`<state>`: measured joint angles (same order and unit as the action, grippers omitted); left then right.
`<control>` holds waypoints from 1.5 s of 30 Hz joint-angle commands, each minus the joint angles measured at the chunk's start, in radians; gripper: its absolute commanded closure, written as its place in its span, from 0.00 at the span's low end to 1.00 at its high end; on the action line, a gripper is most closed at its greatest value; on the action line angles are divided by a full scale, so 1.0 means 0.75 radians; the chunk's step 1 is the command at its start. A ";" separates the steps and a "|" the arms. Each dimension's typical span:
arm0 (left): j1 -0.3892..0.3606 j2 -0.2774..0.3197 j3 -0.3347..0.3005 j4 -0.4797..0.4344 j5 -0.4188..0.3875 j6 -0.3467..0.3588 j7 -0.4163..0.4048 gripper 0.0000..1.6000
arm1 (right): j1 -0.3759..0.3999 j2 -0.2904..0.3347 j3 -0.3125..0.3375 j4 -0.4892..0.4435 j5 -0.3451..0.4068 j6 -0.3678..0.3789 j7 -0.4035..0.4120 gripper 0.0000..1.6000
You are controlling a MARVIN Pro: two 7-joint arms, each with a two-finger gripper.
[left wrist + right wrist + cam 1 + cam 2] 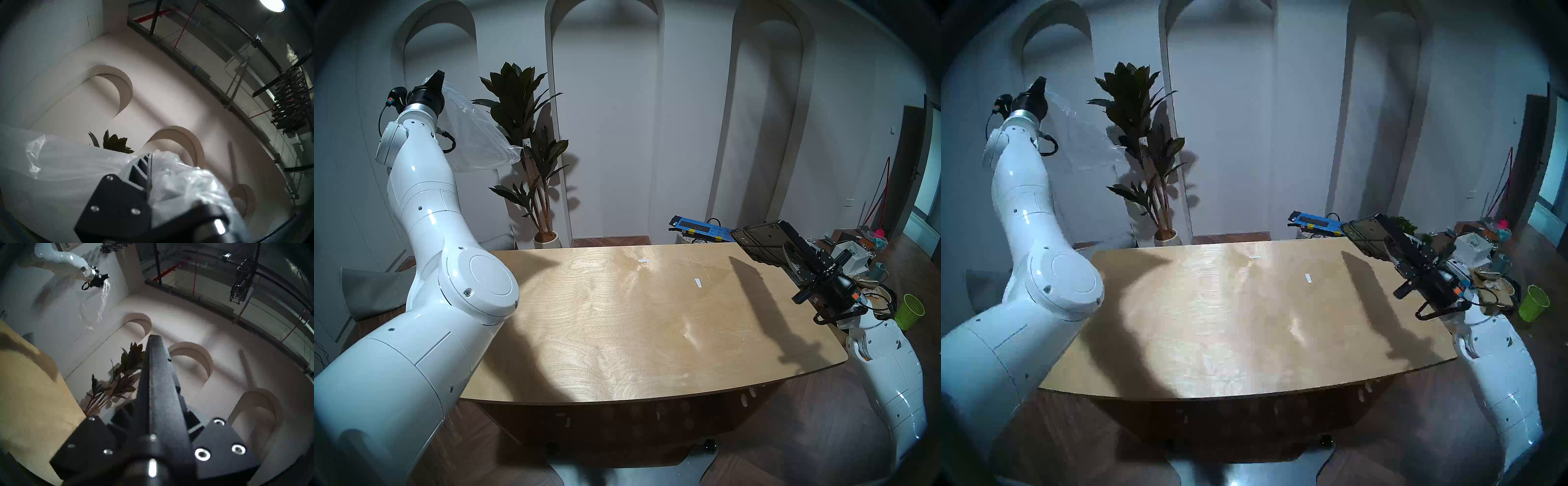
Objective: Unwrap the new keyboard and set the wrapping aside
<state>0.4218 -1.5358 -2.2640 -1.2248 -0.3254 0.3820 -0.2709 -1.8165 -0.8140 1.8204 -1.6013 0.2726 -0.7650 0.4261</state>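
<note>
1. The left gripper (436, 78) pinches the wrapping (477, 135) high above the worktop (619, 322).
2. The right gripper (802, 249) grips the bare keyboard (765, 242) over the worktop's far right corner.
3. The unwrapping looks done. Next, put the wrapping off to the side.

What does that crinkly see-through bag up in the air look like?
The large clear crinkled plastic bag is thin and whitish, with shiny wrinkles. It looks empty and hangs high above the floor, left of the light wooden table, in front of the tall dark-leaved potted plant. The left end effector is shut on its top end; the rest droops down and sideways, touching nothing else visible.
</note>
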 commanded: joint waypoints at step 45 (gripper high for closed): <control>0.618 -0.363 -0.196 -1.044 -0.358 0.472 -0.342 1.00 | 0.374 0.015 -0.455 0.220 -0.505 0.277 0.210 1.00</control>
<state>0.8472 -1.7774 -2.4026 -1.9131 -0.5690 0.6938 -0.5136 -1.6322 -0.7631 1.5480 -1.4853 -0.0431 -0.5855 0.5771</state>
